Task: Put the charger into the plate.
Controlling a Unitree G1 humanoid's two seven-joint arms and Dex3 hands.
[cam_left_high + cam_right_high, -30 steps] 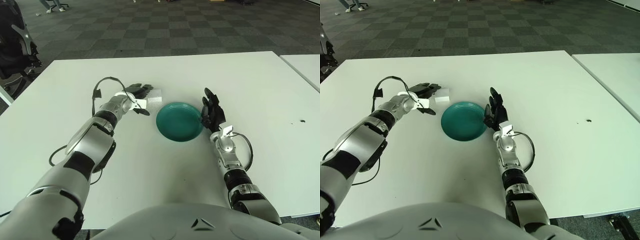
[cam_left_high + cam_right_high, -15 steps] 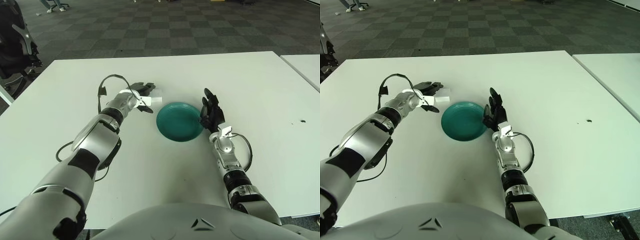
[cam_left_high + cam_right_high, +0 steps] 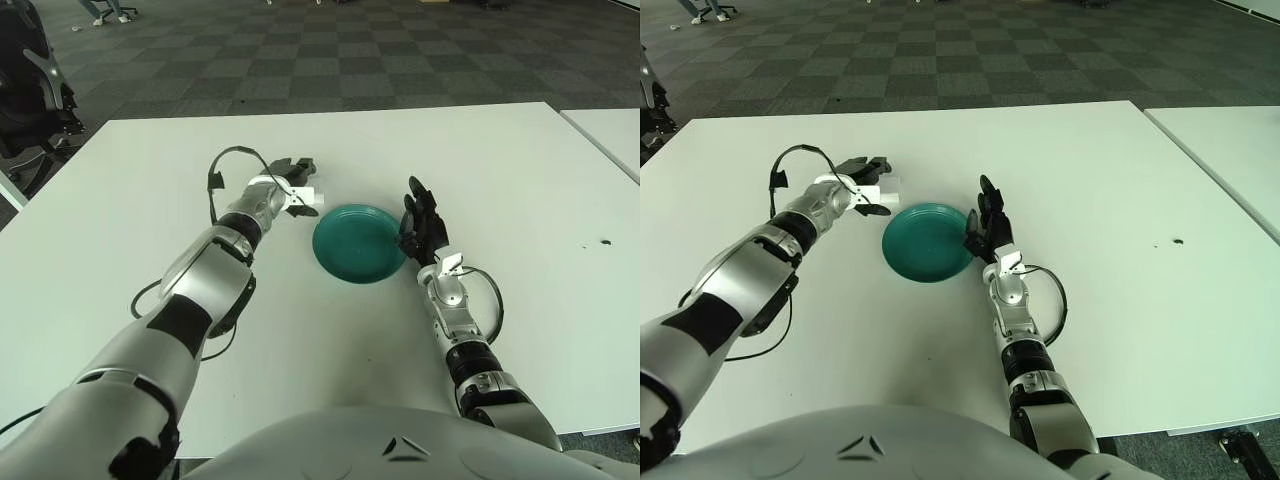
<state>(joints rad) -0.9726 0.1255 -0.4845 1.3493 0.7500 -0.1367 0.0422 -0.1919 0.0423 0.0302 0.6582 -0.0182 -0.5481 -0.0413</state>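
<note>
The charger [image 3: 305,194], a small white block, sits at about ten o'clock from the teal plate [image 3: 360,243], just off its rim and not inside it. The left hand [image 3: 290,186] is on it: dark fingers [image 3: 299,165] reach over the far side and another curls below the near side, so the block shows between them. They are wide open around it, though whether it has left the white surface [image 3: 520,170] cannot be told.

The plate lies flat near the middle of the surface. At its three o'clock edge stands the right hand [image 3: 421,225], palm toward the plate, fingers spread and pointing up toward twelve o'clock, holding nothing; whether it touches the rim is unclear.

A black cable [image 3: 222,165] loops up from the left wrist, and another loops beside the right forearm [image 3: 455,315]. Beyond the surface at twelve o'clock lies checkered carpet floor [image 3: 330,60].
</note>
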